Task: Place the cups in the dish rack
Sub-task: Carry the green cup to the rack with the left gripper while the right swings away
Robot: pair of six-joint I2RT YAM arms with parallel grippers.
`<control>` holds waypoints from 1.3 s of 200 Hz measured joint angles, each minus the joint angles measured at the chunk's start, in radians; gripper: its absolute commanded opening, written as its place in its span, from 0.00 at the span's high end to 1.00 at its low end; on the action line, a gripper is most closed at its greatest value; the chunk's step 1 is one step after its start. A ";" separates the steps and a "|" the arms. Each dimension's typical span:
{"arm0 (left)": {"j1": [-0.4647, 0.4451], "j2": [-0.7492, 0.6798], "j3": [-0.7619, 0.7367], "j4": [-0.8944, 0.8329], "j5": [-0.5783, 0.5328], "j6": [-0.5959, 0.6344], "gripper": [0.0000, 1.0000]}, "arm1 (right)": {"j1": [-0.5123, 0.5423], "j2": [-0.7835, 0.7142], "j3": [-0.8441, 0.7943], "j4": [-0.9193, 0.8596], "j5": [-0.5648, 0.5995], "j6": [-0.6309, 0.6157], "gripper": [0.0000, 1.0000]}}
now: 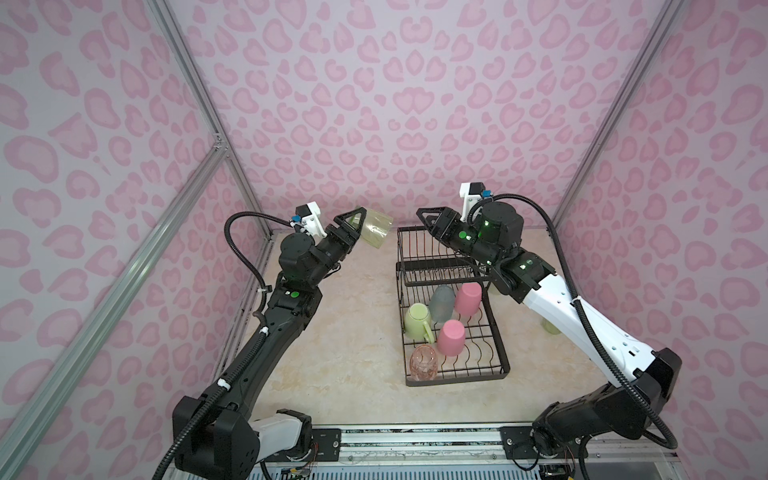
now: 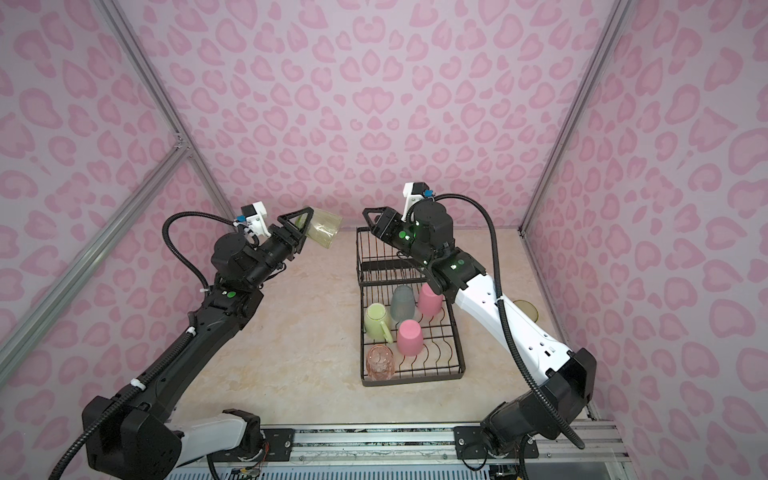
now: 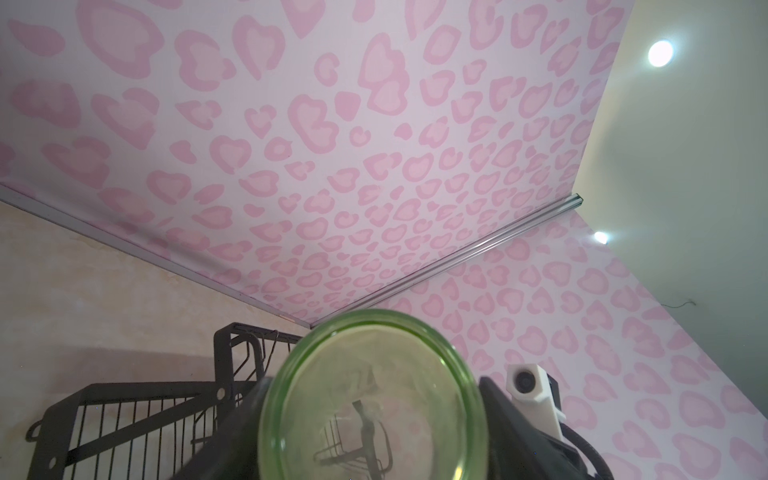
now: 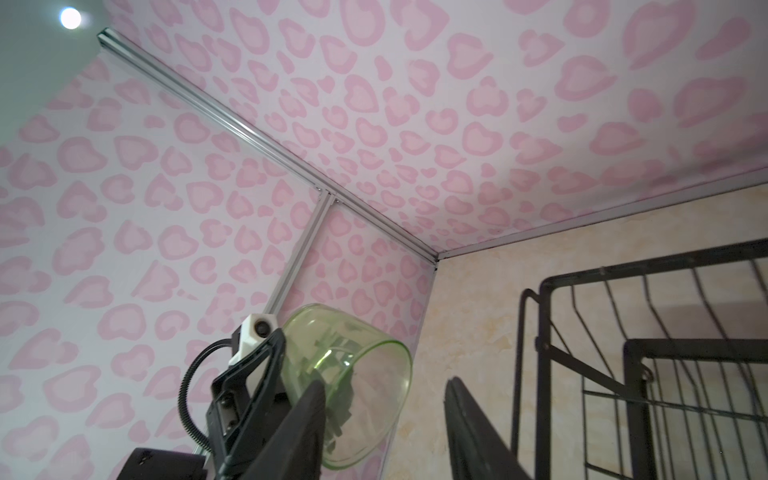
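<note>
My left gripper (image 1: pixel 358 231) (image 2: pixel 304 231) is raised left of the rack's far end and is shut on a clear green glass (image 1: pixel 377 229) (image 2: pixel 326 229) (image 3: pixel 374 399) lying sideways, mouth pointing away from the gripper. My right gripper (image 1: pixel 423 219) (image 2: pixel 369 217) (image 4: pixel 386 384) hovers open and empty over the dish rack's (image 1: pixel 457 376) (image 2: pixel 411 380) raised basket, near that glass (image 4: pixel 357 357). The lower tray holds a pale-green mug (image 1: pixel 417 318), a frosted teal tumbler (image 1: pixel 442 303), two pink tumblers (image 1: pixel 468 297) (image 1: pixel 451 337) and a clear pink glass (image 1: pixel 424 362).
Another green glass (image 2: pixel 525 309) (image 1: pixel 550 326) stands on the table right of the rack, partly hidden behind my right arm. Patterned pink walls close in the back and both sides. Bare marbled tabletop (image 1: pixel 340 332) lies left of the rack.
</note>
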 measured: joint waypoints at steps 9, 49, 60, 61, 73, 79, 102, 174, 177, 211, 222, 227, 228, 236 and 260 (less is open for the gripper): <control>-0.002 -0.006 0.000 -0.010 -0.010 0.021 0.40 | -0.023 -0.013 -0.014 -0.028 -0.002 0.000 0.54; -0.037 -0.025 0.000 -0.035 -0.036 0.113 0.40 | -0.090 -0.069 -0.026 -0.142 -0.003 -0.028 0.54; -0.057 -0.027 0.000 -0.036 -0.040 0.142 0.40 | -0.106 -0.085 -0.026 -0.172 -0.003 -0.042 0.54; -0.060 -0.027 0.000 -0.036 -0.042 0.146 0.40 | -0.108 -0.087 -0.026 -0.175 -0.003 -0.044 0.54; -0.087 -0.029 0.000 -0.040 -0.048 0.179 0.40 | -0.131 -0.108 -0.038 -0.198 0.007 -0.056 0.54; -0.103 -0.032 0.000 -0.042 -0.056 0.196 0.40 | -0.144 -0.123 -0.053 -0.203 0.008 -0.062 0.54; -0.175 -0.046 0.002 -0.047 -0.073 0.274 0.40 | -0.203 -0.171 -0.107 -0.248 0.008 -0.077 0.53; -0.406 -0.067 0.003 -0.064 -0.166 0.527 0.40 | -0.369 -0.279 -0.169 -0.336 -0.016 -0.123 0.53; -0.417 -0.066 0.003 -0.064 -0.169 0.539 0.40 | -0.377 -0.283 -0.171 -0.340 -0.016 -0.127 0.53; -0.538 -0.055 0.002 -0.071 -0.206 0.639 0.40 | -0.464 -0.314 -0.201 -0.377 -0.026 -0.147 0.53; -0.583 -0.048 0.002 -0.071 -0.223 0.675 0.40 | -0.492 -0.325 -0.217 -0.381 -0.034 -0.150 0.53; -0.601 -0.045 0.002 -0.071 -0.232 0.690 0.40 | -0.505 -0.329 -0.225 -0.381 -0.041 -0.152 0.53; -0.607 -0.044 0.002 -0.071 -0.233 0.695 0.40 | -0.507 -0.330 -0.227 -0.382 -0.041 -0.153 0.53; -0.633 -0.038 0.001 -0.071 -0.244 0.719 0.40 | -0.528 -0.335 -0.235 -0.386 -0.049 -0.156 0.53; -0.710 -0.014 -0.002 -0.071 -0.277 0.790 0.40 | -0.586 -0.352 -0.268 -0.390 -0.070 -0.161 0.53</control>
